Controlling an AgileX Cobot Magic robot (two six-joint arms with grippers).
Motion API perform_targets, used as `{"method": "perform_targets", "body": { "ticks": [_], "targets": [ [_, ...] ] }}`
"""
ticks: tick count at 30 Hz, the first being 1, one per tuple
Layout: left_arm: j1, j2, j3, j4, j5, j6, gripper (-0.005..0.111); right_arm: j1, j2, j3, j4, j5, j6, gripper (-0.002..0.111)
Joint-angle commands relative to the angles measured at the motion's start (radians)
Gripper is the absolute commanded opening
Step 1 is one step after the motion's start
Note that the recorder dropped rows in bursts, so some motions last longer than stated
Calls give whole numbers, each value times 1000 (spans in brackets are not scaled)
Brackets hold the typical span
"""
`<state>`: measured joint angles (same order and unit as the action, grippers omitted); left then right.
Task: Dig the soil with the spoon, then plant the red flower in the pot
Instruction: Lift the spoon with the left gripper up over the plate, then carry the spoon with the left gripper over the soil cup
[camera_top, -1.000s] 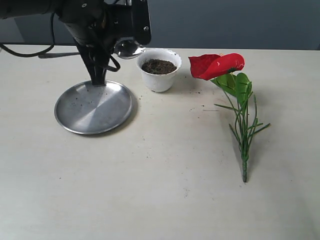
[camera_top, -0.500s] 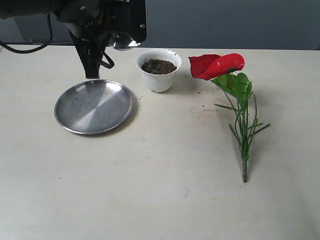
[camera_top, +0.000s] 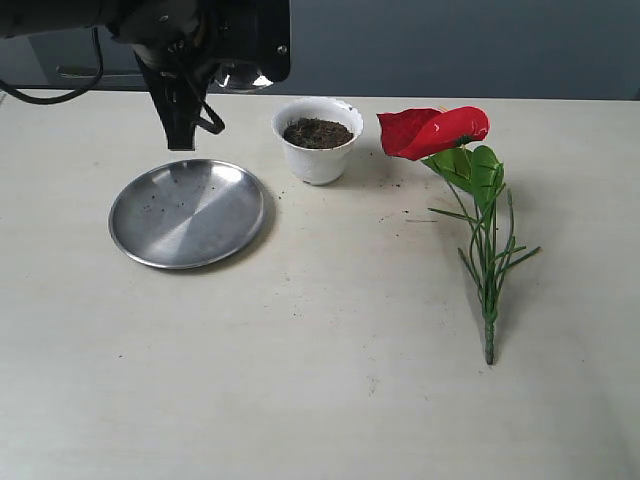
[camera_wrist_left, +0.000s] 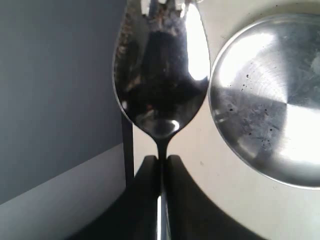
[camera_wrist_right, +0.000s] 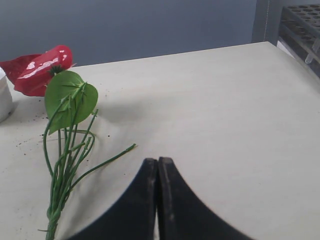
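The near half of the pale, matte surface (camera_top: 300, 390) is bare but for a flower's stem on the right, open out to its front edge and both sides. One red flower (camera_top: 433, 130) lies flat on the right, its thin green stem end nearest and its glossy heart-shaped bloom farthest, beside the pot. One round, flat steel plate (camera_top: 187, 212), shiny and flecked with dark specks, sits on the left. Just beside it and behind stands one small white pot (camera_top: 318, 150) with a wavy rim, holding crumbly dark soil (camera_top: 317, 132). Above the plate's far edge hangs the left gripper (camera_wrist_left: 160, 162), clamped on the handle of one silver spoon (camera_wrist_left: 160, 75), whose bowl is smeared with dirt. The right gripper (camera_wrist_right: 158, 162) is pressed together and empty, near the stem.
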<state>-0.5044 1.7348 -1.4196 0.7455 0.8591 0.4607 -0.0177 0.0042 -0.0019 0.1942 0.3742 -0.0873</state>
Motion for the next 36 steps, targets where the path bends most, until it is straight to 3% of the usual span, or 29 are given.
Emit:
{"method": "perform_targets", "body": {
  "ticks": [1, 10, 22, 29, 36],
  "targets": [
    [-7, -15, -6, 44, -1, -5, 0, 0, -4, 2, -3, -9, -1, 0],
    [-7, -15, -6, 53, -6, -5, 0, 0, -4, 2, -3, -9, -1, 0],
    [-7, -15, -6, 63, -110, 3, 0, 0, -4, 2, -3, -9, -1, 0],
    [-7, -13, -6, 178, -108, 262, 0, 0, -4, 2, -3, -9, -1, 0],
    [-7, -13, -6, 441, -72, 411, 0, 0, -4, 2, -3, -9, -1, 0]
  ]
}}
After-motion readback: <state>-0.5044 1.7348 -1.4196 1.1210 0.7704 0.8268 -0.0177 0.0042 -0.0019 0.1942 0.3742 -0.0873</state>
